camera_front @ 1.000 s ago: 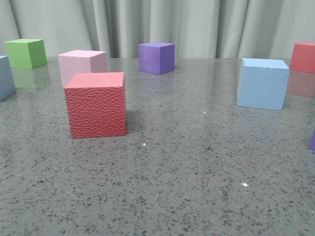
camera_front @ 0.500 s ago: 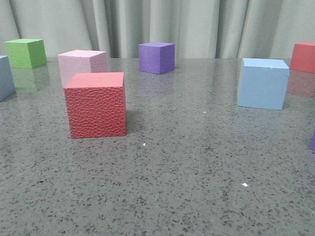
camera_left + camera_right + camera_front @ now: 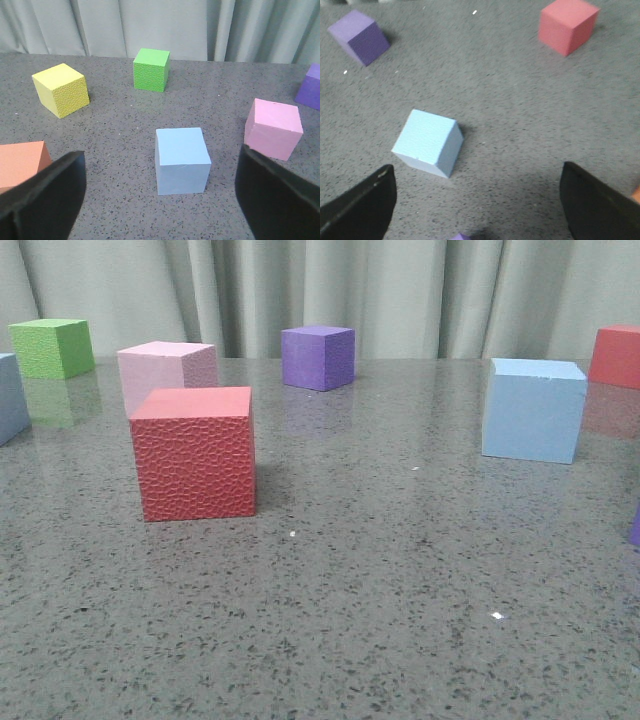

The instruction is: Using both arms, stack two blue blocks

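Observation:
One pale blue block [image 3: 533,410] stands on the right of the table in the front view. The other blue block [image 3: 10,398] is cut by the left edge. Neither gripper shows in the front view. In the left wrist view my left gripper [image 3: 161,167] is open and empty, and a blue block [image 3: 181,160] sits on the table between and just beyond its black fingers [image 3: 45,200]. In the right wrist view my right gripper [image 3: 477,175] is open and empty. A blue block [image 3: 427,142] lies beyond it, nearer one finger [image 3: 360,207], turned at an angle.
A red pebbled cube [image 3: 193,452], pink cube [image 3: 165,370], purple cube [image 3: 318,357], green cube [image 3: 52,348] and a second red cube [image 3: 616,355] stand on the grey speckled table before a curtain. The left wrist view shows a yellow cube [image 3: 61,90] and an orange cube [image 3: 20,160].

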Tool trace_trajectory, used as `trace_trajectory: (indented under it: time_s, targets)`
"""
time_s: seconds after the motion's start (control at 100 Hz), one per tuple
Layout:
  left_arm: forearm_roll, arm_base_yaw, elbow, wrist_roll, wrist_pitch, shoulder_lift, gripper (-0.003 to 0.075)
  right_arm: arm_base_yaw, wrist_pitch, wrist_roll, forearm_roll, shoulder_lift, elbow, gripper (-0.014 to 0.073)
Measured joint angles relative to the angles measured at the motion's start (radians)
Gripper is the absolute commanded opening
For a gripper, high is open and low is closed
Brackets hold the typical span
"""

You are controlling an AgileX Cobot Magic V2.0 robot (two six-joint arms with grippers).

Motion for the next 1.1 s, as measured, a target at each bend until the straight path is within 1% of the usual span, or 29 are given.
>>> trace_trajectory:
  time_s: [0.29, 0.35, 0.6, 0.84, 1.1]
  targets:
    - [0.0, 0.0, 0.0, 0.0, 0.0, 0.0, 0.0589, 0.055, 0.2, 0.098, 0.011, 0.364, -0.292, 0.0653]
    - [0.0, 0.0, 0.0, 0.0, 0.0, 0.0, 0.0589, 0.068, 0.23, 0.124, 0.011, 0.438, -0.339, 0.0653]
    - [0.0, 0.0, 0.0, 0.0, 0.0, 0.0, 0.0589, 0.115, 0.317, 0.23, 0.017, 0.646, -0.47, 0.0653]
    - [0.0, 0.0, 0.0, 0.0, 0.0, 0.0, 0.0589, 0.132, 0.361, 0.308, 0.021, 0.753, -0.533, 0.0653]
    - [0.0, 0.0, 0.0, 0.0, -0.002, 0.0, 0.0589, 0.132, 0.367, 0.323, 0.021, 0.791, -0.535, 0.0653]
